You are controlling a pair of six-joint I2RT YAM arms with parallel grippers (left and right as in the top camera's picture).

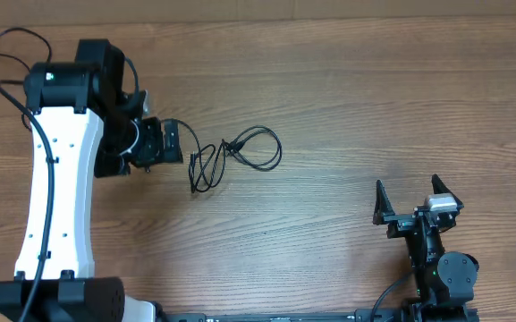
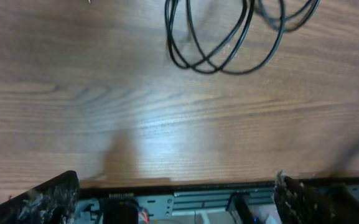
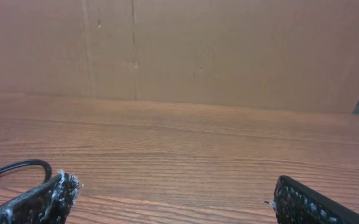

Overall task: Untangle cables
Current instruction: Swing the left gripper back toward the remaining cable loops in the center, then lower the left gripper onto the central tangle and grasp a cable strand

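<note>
Cables (image 1: 224, 146): laid tangled on the counter (image 1: 356, 89), just beside the left fingers (image 2: 42, 202), spread and empty. Right fingers (image 3: 42, 200): spread, empty. Risk: knot may be tightened if several strands are pinched together.

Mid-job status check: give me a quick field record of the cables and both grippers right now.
cables: one loose tangle of loops lying on the table
left gripper: open, empty, cables just ahead of it, fingers clear of them
right gripper: open, empty, back near its base, far from the cables
task: cables not yet separated
</note>
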